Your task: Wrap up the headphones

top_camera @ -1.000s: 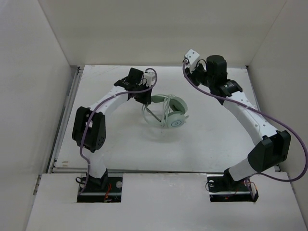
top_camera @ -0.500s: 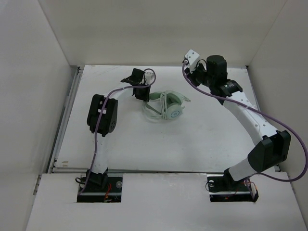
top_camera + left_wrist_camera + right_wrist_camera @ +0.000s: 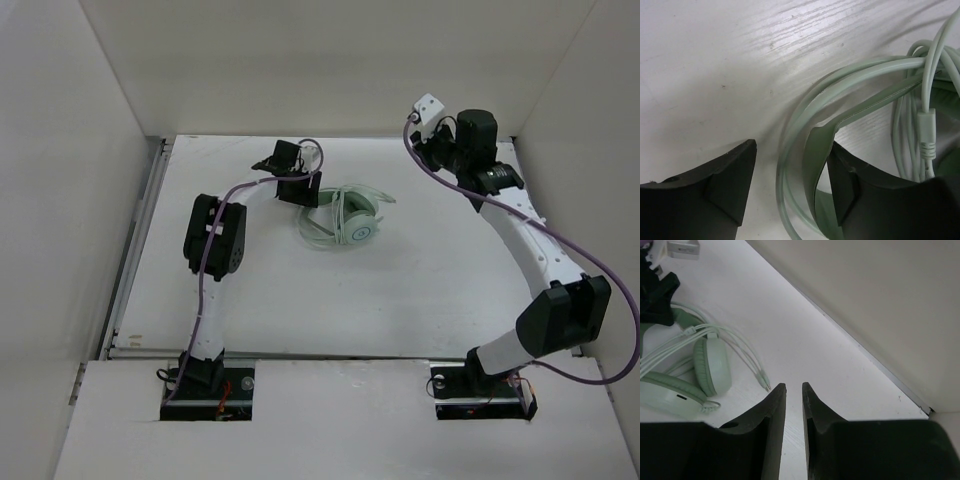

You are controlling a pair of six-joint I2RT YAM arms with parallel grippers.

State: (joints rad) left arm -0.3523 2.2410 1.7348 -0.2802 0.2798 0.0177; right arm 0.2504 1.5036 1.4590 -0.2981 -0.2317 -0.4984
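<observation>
Seemingly mid-wrap: left gripper (image 3: 790, 146) is hanging released astride the headphones (image 3: 358, 230) cable (image 3: 865, 70), right gripper (image 3: 793, 386) idling barely parted & empty; next is prob. needing a regrip nr the plug end (image 3: 763, 380).

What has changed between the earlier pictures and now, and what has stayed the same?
The left gripper opened and seems to have let go of the headphones: cable and headband now lie loose between its jaws. Before that, the headphones shifted a little toward the back wall. The right gripper drew away to the right. It is still empty, and the headphones are now down on the table.
</observation>
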